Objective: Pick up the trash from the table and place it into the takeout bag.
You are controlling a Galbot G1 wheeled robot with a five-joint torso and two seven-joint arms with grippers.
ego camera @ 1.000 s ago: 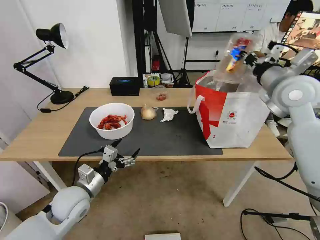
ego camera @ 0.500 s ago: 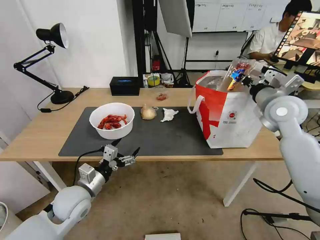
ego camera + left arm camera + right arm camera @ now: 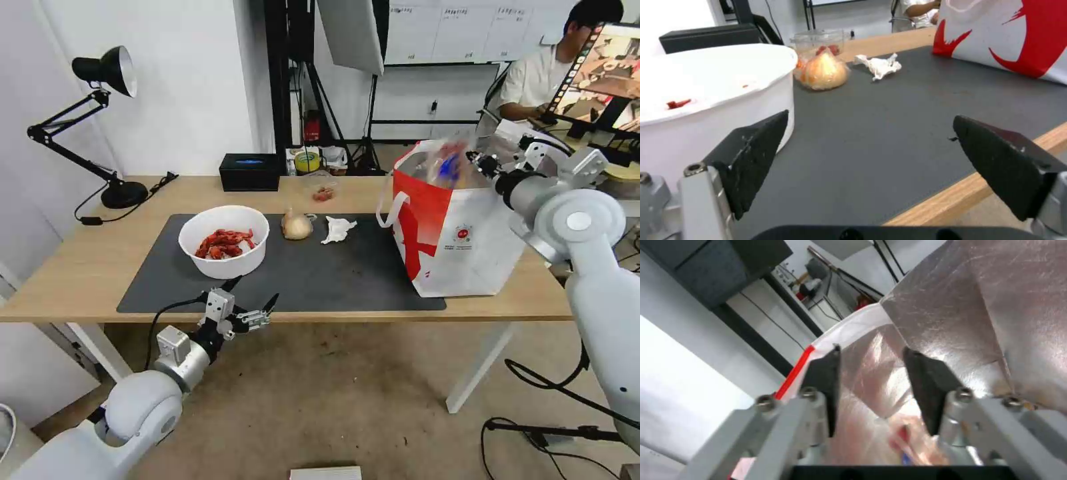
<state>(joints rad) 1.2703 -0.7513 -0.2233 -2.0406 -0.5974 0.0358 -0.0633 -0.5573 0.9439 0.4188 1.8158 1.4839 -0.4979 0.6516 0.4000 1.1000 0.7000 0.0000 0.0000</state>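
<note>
Trash tray [image 3: 448,167] is a blurry smear inside the takeout bag [image 3: 467,233], right end effector [image 3: 481,160] spread open above it.

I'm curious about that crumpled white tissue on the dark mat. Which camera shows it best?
The left wrist view: the crumpled white tissue lies unobstructed on the mat beside the beige onion-like lump, its folds clear. The head view shows the tissue smaller, placed between the lump and the takeout bag. The right wrist view looks into the bag's foil lining.

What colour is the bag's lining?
Silver foil lining inside the takeout bag; right wrist view shows it best.
</note>
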